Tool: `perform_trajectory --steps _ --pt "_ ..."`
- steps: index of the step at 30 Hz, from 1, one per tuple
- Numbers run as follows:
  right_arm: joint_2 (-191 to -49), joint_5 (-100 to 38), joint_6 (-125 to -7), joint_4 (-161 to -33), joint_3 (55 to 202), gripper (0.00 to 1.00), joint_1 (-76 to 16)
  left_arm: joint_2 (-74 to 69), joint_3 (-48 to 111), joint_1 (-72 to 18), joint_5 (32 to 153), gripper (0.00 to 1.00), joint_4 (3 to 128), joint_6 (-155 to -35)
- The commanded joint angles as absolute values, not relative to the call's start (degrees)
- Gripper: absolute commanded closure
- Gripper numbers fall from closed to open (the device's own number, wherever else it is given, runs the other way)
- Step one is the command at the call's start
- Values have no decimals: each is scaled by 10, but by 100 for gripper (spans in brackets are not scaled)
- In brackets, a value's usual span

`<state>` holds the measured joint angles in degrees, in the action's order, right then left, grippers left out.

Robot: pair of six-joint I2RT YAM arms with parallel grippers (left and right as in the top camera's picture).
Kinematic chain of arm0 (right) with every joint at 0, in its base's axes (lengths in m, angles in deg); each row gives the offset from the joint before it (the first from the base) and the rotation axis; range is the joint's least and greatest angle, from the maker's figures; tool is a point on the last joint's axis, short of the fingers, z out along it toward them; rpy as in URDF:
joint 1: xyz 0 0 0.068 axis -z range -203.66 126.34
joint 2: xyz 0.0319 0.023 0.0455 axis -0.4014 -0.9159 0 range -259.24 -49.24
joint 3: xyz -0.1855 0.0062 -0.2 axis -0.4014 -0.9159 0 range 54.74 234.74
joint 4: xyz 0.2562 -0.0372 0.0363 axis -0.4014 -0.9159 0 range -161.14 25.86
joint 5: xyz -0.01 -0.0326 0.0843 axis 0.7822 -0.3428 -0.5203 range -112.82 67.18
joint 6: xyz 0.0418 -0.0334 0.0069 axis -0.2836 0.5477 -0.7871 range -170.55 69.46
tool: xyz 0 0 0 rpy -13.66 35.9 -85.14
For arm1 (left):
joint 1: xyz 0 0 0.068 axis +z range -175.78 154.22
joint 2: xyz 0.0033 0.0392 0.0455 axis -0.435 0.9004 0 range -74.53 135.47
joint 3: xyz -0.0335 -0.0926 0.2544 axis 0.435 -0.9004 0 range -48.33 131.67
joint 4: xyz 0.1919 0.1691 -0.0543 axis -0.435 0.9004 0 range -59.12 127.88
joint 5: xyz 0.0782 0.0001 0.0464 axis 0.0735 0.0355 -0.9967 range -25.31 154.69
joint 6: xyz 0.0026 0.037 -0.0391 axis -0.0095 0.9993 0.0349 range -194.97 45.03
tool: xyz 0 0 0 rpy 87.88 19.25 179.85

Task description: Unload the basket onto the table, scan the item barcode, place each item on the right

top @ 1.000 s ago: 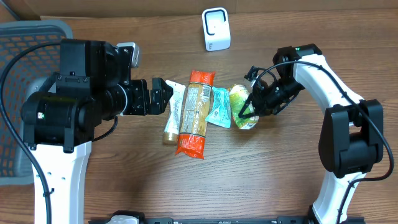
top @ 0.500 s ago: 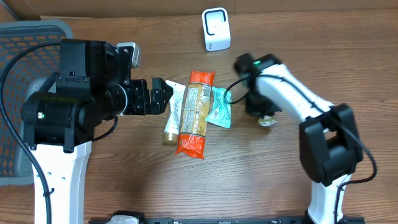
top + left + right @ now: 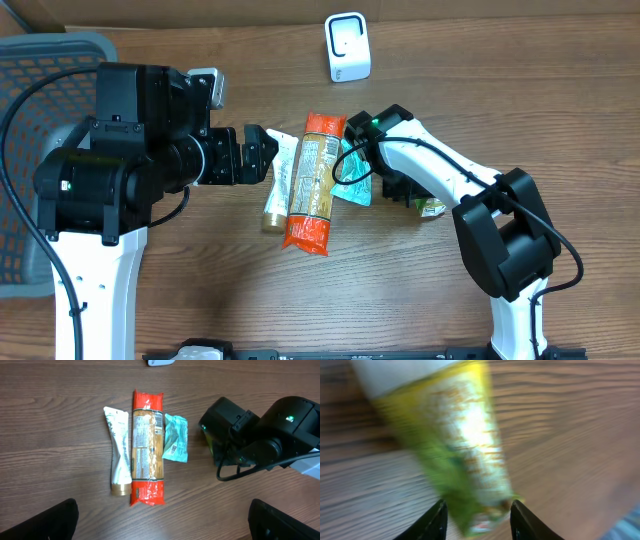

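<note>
**Green-and-yellow packet at the right fingertips: hazards before the scan**

The left gripper (image 3: 255,152) hangs with its jaws spread wide and nothing between them. Ahead of them, a white tube (image 3: 119,455), an orange-red packet (image 3: 146,450) and a teal sachet (image 3: 175,440) lie side by side on the wooden table (image 3: 200,300).

The right gripper (image 3: 477,520) has its jaws part-way apart. The narrow end of the green-and-yellow packet (image 3: 460,450) sits between them, against the table. The view is blurred, so it cannot be told whether the pads press on the packet.

The white barcode scanner (image 3: 347,46) stands well beyond both sets of jaws.

Probable hazards:
- A loose hold lets the glossy packet slip out on lifting.
- A hold at one end lets the packet droop or twist, turning its printed face away from the scanner.
- The right gripper works just beside the teal sachet and may nudge it.
</note>
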<state>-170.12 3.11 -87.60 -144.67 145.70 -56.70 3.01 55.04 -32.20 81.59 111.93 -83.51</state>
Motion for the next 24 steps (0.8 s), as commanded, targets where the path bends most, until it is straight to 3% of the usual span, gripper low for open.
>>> perform_trajectory --steps 1,5,12,16,24 --pt "-1704 -71 -818 -1410 1455 55 -568 34 552 -327 821 0 1119 -822" --pt "-1704 -92 -806 -1383 1455 55 -568 34 552 -327 821 1 1119 -822" --pt "-1704 -272 -665 -1312 1454 55 -562 34 552 -327 821 0 1119 -822" --pt "-1705 -275 -664 -1297 1454 51 -579 34 552 -327 821 0 1119 -822" --pt "-1703 -315 -664 -1301 1458 53 -584 34 552 -327 821 1 1119 -823"
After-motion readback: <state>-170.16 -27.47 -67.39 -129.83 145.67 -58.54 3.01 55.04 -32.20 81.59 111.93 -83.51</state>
